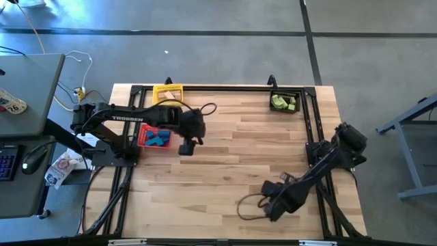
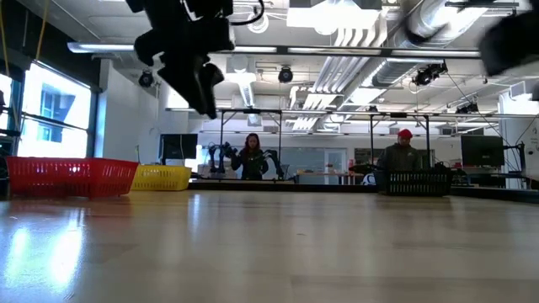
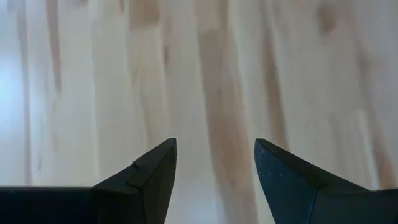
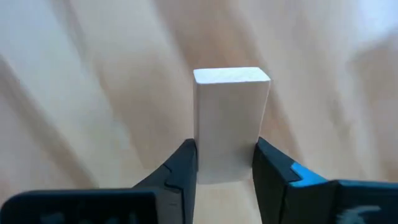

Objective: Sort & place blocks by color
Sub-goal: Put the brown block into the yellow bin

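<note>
A plain tan wooden block stands between the fingers of my right gripper, which is shut on it near the table's front right. My left gripper hangs open over bare tabletop beside the red basket, with nothing between its fingers; the low view shows it high up. Blue blocks lie in the red basket, tan ones in the yellow basket, and green ones in the black basket. My right gripper pinches the tan block between its two fingers, on two opposite side faces at one end. The fingers point down from above. The block sticks out from the fingers toward the wrist camera's side, its free end face showing.
The three baskets sit along the far and left parts of the table: red, yellow, black. Bare wood spans the middle. A loose cable loops by my right arm. People stand beyond the far edge.
</note>
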`<state>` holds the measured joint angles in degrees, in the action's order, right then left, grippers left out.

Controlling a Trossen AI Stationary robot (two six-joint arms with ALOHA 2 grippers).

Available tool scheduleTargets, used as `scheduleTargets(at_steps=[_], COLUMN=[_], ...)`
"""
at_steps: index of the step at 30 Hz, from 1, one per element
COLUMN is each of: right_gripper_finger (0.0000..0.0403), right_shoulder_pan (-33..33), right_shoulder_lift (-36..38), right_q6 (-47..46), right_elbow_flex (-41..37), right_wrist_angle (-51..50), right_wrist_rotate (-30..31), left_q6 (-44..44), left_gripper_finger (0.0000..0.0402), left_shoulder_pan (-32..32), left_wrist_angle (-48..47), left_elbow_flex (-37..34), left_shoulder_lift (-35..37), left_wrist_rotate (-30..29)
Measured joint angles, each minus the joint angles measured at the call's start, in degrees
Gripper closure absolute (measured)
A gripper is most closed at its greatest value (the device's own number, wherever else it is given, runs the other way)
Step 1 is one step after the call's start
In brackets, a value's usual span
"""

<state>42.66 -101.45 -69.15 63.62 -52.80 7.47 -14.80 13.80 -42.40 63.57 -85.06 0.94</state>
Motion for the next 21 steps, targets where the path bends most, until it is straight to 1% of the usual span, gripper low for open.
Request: scheduleTargets(at_steps=[6, 13, 15, 21], right_gripper_finger=[0.0311, 0.0311, 0.0311, 0.0311], right_shoulder_pan=[-3.0, -6.6, -7.6, -10.4], right_shoulder_lift=[0.0, 0.1, 0.1, 0.2], right_q6=[2.3, 7.8, 9.6, 14.5], right_elbow_flex=[4.2, 9.2, 10.8, 15.6], right_wrist_angle=[0.2, 0.4, 0.5, 0.6], right_wrist_rotate=[13.1, 25.3, 28.2, 37.2], left_q6=[-1.9, -3.4, -3.4, -3.4], left_gripper_finger=[0.0202, 0.0202, 0.0202, 0.0202], left_shoulder_pan=[-0.1, -0.6, -1.2, -3.3], left_wrist_angle=[7.9, 15.4, 17.9, 24.0], left_elbow_flex=[0.0, 0.0, 0.0, 0.0], left_shoulder_lift=[0.0, 0.0, 0.0, 0.0], left_wrist_rotate=[6.1, 14.3, 15.1, 15.2])
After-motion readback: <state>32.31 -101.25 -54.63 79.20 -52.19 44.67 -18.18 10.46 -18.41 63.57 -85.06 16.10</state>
